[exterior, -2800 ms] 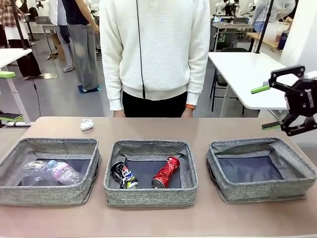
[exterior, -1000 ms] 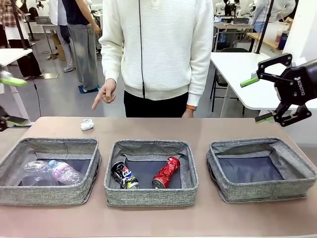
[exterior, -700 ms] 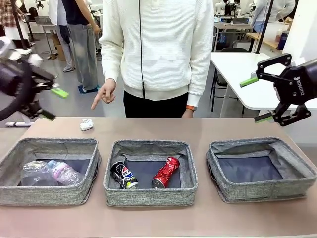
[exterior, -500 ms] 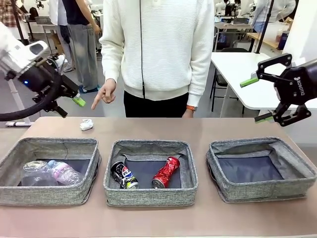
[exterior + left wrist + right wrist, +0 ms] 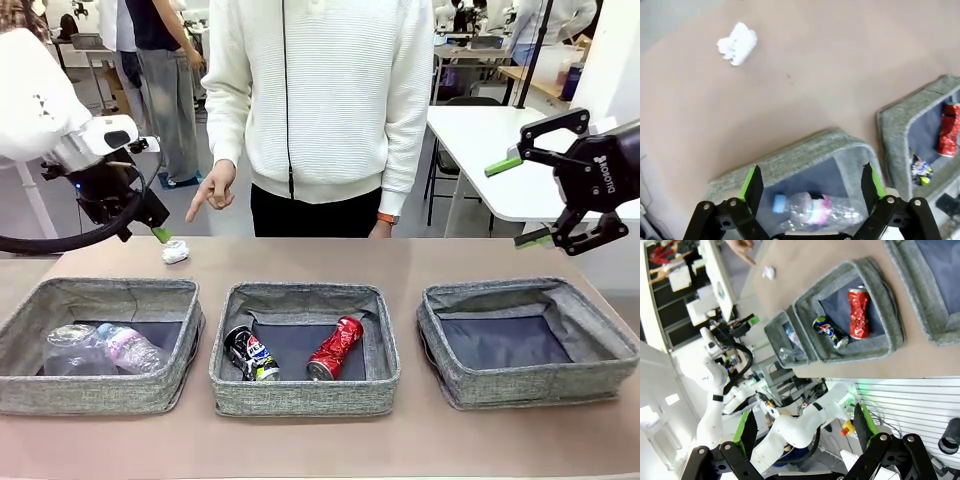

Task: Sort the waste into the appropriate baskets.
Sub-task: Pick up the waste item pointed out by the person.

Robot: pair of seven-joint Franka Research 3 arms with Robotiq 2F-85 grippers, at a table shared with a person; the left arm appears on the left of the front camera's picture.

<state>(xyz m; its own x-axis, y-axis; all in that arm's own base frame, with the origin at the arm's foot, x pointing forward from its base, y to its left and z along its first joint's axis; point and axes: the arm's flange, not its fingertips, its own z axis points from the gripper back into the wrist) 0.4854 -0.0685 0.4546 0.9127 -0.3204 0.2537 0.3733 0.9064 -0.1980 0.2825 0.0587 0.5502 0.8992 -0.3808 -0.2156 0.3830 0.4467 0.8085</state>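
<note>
Paper wad (image 5: 175,251) sits on the bare surface (image 5: 400,262), behind the left basket (image 5: 100,343). Left end effector (image 5: 142,224) hangs just above-left of it, jaws spread, empty. Right end effector (image 5: 530,200) far off, also spread and empty. Left arm's job.
</note>
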